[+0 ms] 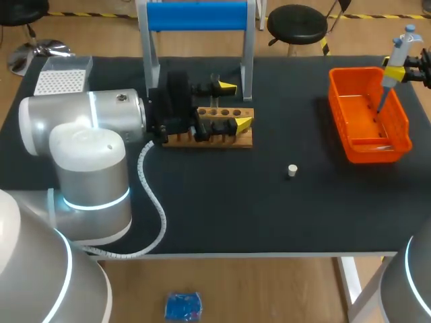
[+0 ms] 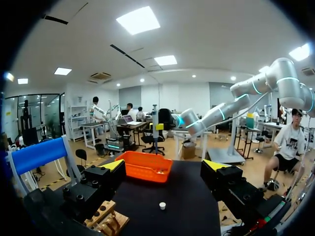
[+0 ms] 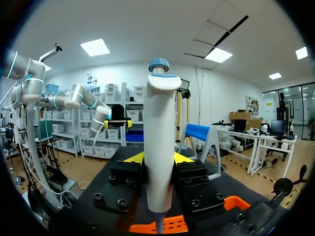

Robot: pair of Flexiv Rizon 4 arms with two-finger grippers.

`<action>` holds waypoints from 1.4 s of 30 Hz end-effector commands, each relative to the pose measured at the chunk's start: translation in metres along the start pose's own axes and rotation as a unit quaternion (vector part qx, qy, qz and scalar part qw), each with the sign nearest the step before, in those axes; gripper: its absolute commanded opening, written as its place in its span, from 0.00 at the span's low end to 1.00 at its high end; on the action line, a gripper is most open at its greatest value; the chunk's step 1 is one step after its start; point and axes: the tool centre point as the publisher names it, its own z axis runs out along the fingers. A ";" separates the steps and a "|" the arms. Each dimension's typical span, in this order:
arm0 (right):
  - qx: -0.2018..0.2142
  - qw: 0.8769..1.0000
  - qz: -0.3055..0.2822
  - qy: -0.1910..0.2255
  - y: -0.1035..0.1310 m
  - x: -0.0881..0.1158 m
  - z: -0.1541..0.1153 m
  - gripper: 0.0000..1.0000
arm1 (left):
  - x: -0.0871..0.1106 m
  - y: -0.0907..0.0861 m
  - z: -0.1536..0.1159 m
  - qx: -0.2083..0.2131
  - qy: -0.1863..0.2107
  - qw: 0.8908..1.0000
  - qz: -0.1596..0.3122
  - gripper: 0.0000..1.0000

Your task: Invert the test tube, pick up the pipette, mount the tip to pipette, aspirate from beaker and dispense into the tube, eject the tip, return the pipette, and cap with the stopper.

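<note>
The left arm (image 1: 87,134) lay across the left half of the table (image 1: 222,215). Its jaws stood apart, high above the wooden rack (image 1: 225,131) without gripping it. The rack stood towards the table's far edge, left of the middle, just in front of the blue-topped stand (image 1: 195,17). The left wrist view showed the rack (image 2: 106,216) under the one finger (image 2: 114,164) of the left jaws. Whether a test tube stood in the rack could not be told.

The right jaws were at the table's right edge near the far right corner, clamped on the pipette (image 1: 397,60) from two sides. The right wrist view confirmed this, with the pipette (image 3: 160,147) upright between both fingers. Its lower end pointed down into the orange bin (image 1: 367,114), which sat along the right edge. Whether a tip was mounted could not be told.

The white stopper (image 1: 292,170) stood alone on the table, between the rack and the bin, nearer the near edge. It touched nothing. The left wrist view showed the stopper (image 2: 162,205) ahead of the open jaws, short of the bin (image 2: 145,167).

A white tip box (image 1: 62,79) sat at the far left corner.
</note>
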 end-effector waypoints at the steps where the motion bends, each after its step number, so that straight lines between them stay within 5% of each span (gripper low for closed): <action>1: 0.010 1.000 -0.001 -0.014 0.005 0.008 -0.004 0.00 | 0.000 0.001 0.001 0.001 0.000 1.000 0.001 1.00; 5: -0.007 1.000 0.010 0.000 0.016 0.043 0.003 0.00 | 0.000 0.001 0.001 0.001 0.000 1.000 0.001 1.00; 12: -0.035 0.996 0.036 0.074 0.027 0.103 0.052 0.00 | 0.000 0.001 0.001 0.001 0.000 1.000 0.001 1.00; 19: -0.022 0.992 0.018 0.126 0.007 0.139 0.113 0.00 | 0.000 0.001 0.001 0.001 0.000 1.000 0.001 1.00; 32: -0.027 0.987 -0.007 0.160 -0.019 0.157 0.216 0.00 | 0.000 0.001 0.001 0.001 0.000 1.000 0.001 1.00; 42: -0.013 0.986 0.001 0.166 -0.024 0.154 0.258 0.00 | 0.000 0.001 0.001 0.001 0.000 1.000 0.001 1.00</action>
